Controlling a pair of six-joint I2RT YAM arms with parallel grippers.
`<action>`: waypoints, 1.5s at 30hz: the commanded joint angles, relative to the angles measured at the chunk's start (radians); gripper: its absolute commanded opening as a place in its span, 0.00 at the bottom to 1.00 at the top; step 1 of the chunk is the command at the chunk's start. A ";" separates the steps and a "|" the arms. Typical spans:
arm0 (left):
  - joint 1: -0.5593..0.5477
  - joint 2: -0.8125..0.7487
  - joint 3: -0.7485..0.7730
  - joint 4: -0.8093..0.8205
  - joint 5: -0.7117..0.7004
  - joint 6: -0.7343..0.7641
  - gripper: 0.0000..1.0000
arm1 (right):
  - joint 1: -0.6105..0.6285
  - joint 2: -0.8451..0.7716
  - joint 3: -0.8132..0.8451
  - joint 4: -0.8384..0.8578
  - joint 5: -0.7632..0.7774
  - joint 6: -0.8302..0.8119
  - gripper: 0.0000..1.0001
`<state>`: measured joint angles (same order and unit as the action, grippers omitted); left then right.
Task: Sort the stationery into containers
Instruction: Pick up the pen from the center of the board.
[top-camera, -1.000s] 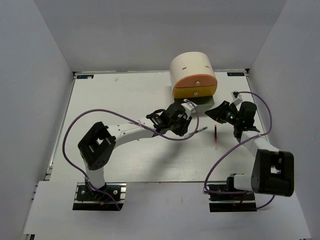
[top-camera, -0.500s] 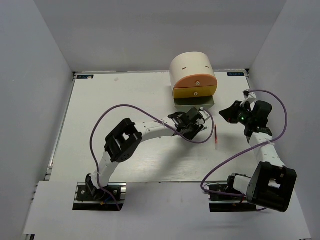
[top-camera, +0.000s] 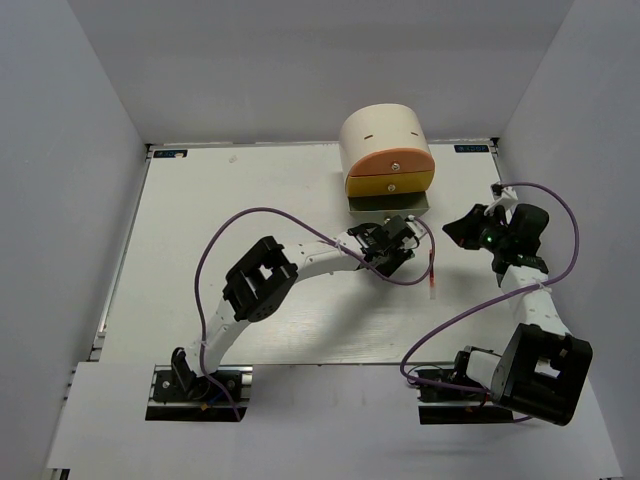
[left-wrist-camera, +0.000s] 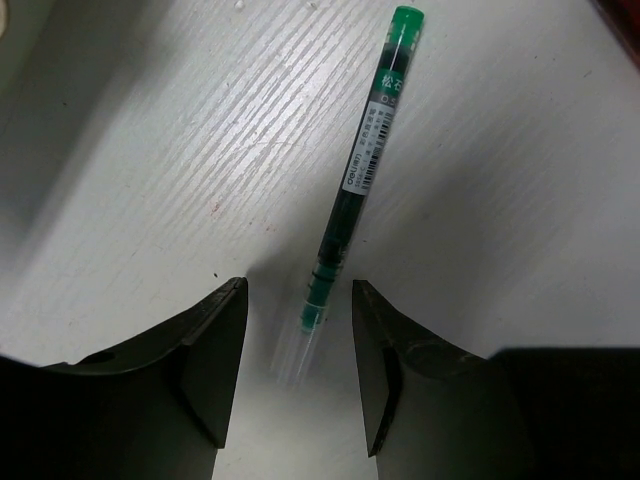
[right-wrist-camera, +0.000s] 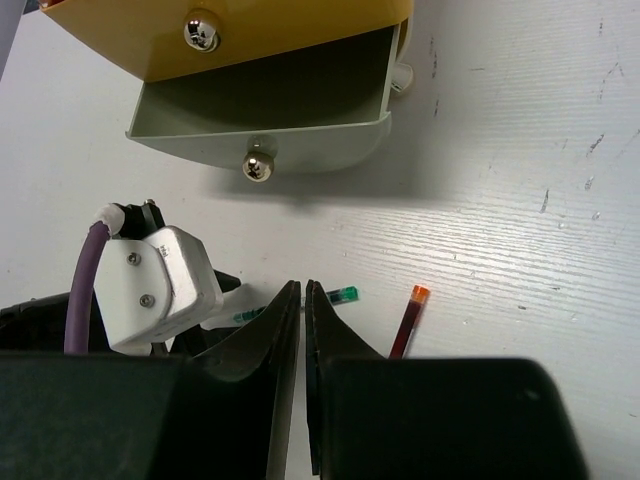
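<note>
A thin pen (left-wrist-camera: 350, 190) with a clear barrel and green ink lies on the white table. Its clear tip rests between the fingers of my left gripper (left-wrist-camera: 298, 292), which stands open and apart from it. From above, that gripper (top-camera: 402, 240) sits just in front of the cream desk unit (top-camera: 385, 135). The unit's pale green drawer (right-wrist-camera: 262, 120) is pulled out and looks empty. A thin red pen (top-camera: 432, 275) lies to the right, also visible as the red pen (right-wrist-camera: 408, 322) in the right wrist view. My right gripper (right-wrist-camera: 302, 286) is shut on nothing, right of the unit.
Above the open drawer are the yellow front (top-camera: 390, 184) and the orange front (top-camera: 390, 162), both closed. Purple cables loop over the table (top-camera: 200, 200) beside both arms. Grey walls enclose the table on three sides.
My left gripper has moved right toward the open drawer and its jaws have widened. My right gripper has drawn back to the right and shut. The red pen has not moved.
</note>
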<state>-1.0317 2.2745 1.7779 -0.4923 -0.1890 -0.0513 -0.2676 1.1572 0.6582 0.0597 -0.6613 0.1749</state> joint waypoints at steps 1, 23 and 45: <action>-0.005 -0.007 0.029 0.000 0.016 0.010 0.57 | -0.010 -0.016 0.032 0.003 -0.018 -0.012 0.12; -0.005 0.011 -0.095 -0.020 0.211 0.021 0.40 | -0.012 -0.027 0.011 0.014 -0.043 0.017 0.12; 0.013 -0.374 -0.337 0.300 -0.062 0.197 0.01 | -0.018 -0.024 0.004 0.002 -0.037 -0.017 0.44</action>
<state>-1.0210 2.0239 1.4364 -0.3080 -0.2043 0.0570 -0.2752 1.1507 0.6579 0.0498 -0.6846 0.1745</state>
